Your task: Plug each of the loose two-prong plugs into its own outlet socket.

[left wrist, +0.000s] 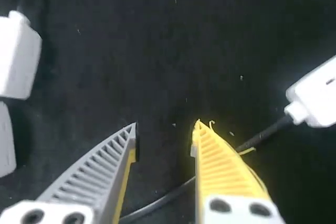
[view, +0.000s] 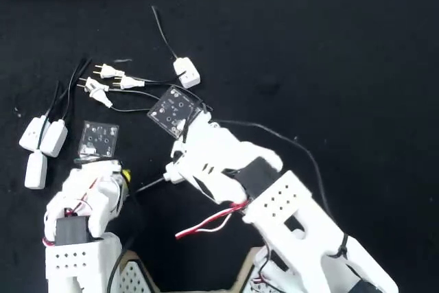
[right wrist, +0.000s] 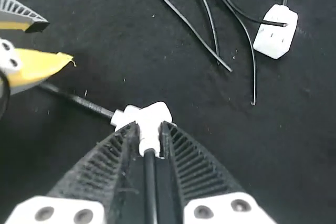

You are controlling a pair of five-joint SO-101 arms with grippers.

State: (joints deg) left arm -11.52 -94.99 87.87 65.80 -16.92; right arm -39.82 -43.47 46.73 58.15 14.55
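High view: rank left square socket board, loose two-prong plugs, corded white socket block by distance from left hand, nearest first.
1. Left square socket board: just ahead of the left hand, on the left side.
2. Loose two-prong plugs: farther back, beyond that board.
3. Corded white socket block: farthest, back toward the middle.

Three white two-prong plugs [view: 108, 71] lie loose left of centre. Three white outlet sockets [view: 53, 137] cluster near the tabletop's left edge, a fourth socket [view: 186, 72] just right of the plugs.
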